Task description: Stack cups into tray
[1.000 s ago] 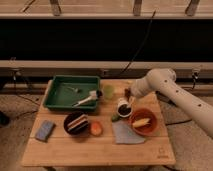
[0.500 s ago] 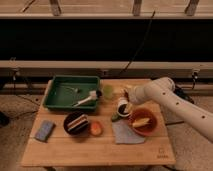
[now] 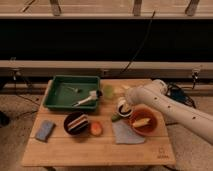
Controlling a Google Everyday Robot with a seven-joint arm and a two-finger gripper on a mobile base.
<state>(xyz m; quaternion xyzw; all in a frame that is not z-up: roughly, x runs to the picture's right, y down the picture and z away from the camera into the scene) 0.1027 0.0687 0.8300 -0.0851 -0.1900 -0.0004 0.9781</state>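
The cream-white cup [image 3: 123, 109] with a dark inside lies on its side on the wooden table, just left of the orange bowl. My gripper [image 3: 124, 102] hangs right over this cup at the end of the white arm, which reaches in from the right. It is open, and the cup rests on the table. The pale green cup [image 3: 108, 91] stands by the right wall of the green tray [image 3: 56, 95], apart from the gripper. The tray sits at the table's back left with a white utensil [image 3: 86, 100] lying inside.
An orange bowl [image 3: 142, 121] with food sits under the arm. A black bowl [image 3: 76, 122] with striped contents, an orange item [image 3: 96, 129], a grey cloth [image 3: 125, 134] and a blue sponge [image 3: 44, 130] lie along the front. A window rail runs behind the table.
The arm has moved slightly left and down, and the gripper was already near the cream-white cup. No object has moved.
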